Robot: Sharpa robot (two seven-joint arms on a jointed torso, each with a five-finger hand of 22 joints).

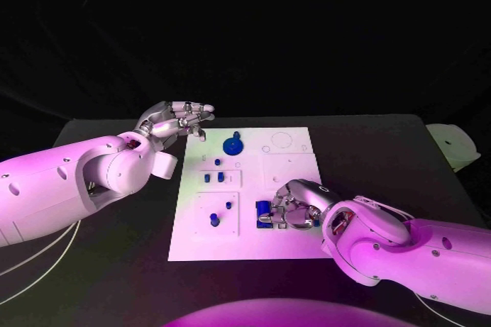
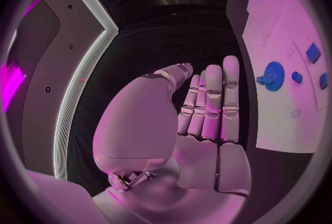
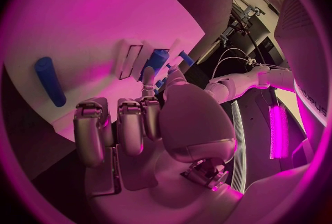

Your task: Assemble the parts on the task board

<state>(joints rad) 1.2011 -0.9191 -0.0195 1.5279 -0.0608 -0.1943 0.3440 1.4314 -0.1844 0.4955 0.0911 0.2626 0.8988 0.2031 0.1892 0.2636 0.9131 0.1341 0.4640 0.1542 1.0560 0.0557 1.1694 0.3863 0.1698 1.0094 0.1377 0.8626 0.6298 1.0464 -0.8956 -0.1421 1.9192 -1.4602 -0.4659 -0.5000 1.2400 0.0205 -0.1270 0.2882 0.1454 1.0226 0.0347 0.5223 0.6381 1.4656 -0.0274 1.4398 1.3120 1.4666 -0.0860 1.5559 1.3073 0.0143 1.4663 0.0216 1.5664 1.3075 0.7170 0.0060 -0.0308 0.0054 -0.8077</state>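
The white board (image 1: 291, 172) lies mid-frame with small blue parts (image 1: 218, 176) on it. The right hand (image 1: 294, 208) hangs curled over a blue part (image 1: 265, 212) at lower center; whether it grips is unclear. The left hand (image 1: 176, 121), upper left, holds nothing, fingers straight.

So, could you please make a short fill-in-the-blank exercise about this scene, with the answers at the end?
1. The blue gear lies on the far part of the white ____.
2. The ____ robot hand hangs beside the board's far corner, holding nothing.
3. The right robot hand hangs over the board at the blue parts near its ____ edge.
4. The table under the board is ____ in colour.

Missing words: board; left; right; black
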